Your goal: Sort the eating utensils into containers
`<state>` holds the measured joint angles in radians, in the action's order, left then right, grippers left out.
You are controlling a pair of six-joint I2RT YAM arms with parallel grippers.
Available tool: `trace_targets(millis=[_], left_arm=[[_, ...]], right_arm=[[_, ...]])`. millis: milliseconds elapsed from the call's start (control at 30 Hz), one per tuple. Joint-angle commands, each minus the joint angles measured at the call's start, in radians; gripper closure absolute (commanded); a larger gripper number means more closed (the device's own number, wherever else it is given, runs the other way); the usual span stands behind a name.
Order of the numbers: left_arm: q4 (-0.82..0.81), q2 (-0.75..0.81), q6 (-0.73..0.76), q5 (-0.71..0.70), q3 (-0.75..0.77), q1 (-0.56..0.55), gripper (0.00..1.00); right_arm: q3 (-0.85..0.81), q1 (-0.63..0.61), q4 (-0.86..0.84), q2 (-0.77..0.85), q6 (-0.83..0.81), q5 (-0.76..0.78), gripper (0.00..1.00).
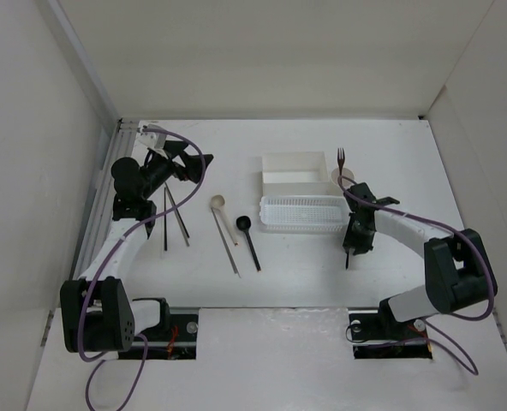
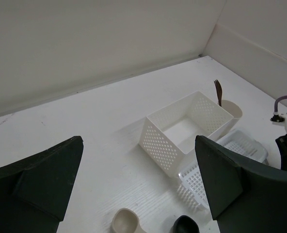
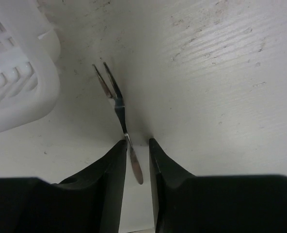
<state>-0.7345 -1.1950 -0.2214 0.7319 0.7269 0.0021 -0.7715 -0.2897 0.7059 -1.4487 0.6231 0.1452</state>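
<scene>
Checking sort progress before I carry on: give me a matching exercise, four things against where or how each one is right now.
Things:
1. dark fork
2. metal fork
3. black spoon
4. square box

Places or states:
A. nothing inside it
B. flat on the table, between the fingers of the right gripper
C. standing upright in the cream cup
D. lying on the table beside the beige spoon

Pairs: 1-C, 2-B, 3-D, 4-A.
</scene>
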Motion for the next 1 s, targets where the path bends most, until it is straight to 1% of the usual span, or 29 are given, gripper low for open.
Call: trace_targets(millis=[0, 67, 133, 333, 367, 400, 500, 733, 967], left_arm=[[-0.071, 0.034, 0.014, 0.0, -0.006, 0.006, 0.0], [-0.071, 0.034, 0.014, 0.0, -0.006, 0.006, 0.0], [-0.08, 0.043, 0.014, -0.009, -0.006, 0.006, 0.0], [-0.08, 0.043, 0.024, -0.019, -0.006, 0.015, 0.0], [-0.08, 0.043, 0.024, -0.028, -0.006, 0.015, 0.0], [-0.089, 0.043, 0.024, -0.028, -0.006, 0.015, 0.0], [-0.089, 0.043, 0.024, -0.028, -0.006, 0.015, 0.0], [-0.089, 0.052, 0.024, -0.028, -0.015, 0.024, 0.0], [-0.098, 0.052, 0.024, -0.028, -0.015, 0.024, 0.0]], right_arm=[[-0.008, -0.011, -0.045, -0.009, 0.015, 0.044, 0.71], [-0.008, -0.011, -0.045, -0.03, 0.004, 0.033, 0.75], [-0.017, -0.022, -0.045, -0.03, 0.004, 0.033, 0.77], [-0.017, -0.022, -0.054, -0.039, -0.006, 0.033, 0.77], [-0.026, -0.022, -0.054, -0.039, -0.006, 0.033, 0.81], [-0.026, -0.022, -0.054, -0.039, -0.006, 0.033, 0.89], [-0.016, -0.022, -0.054, -0.039, -0.006, 0.033, 1.0], [0.031, -0.022, -0.053, 0.033, 0.049, 0.051, 1.0], [-0.012, -0.022, 0.026, 0.151, 0.092, 0.181, 1.0]])
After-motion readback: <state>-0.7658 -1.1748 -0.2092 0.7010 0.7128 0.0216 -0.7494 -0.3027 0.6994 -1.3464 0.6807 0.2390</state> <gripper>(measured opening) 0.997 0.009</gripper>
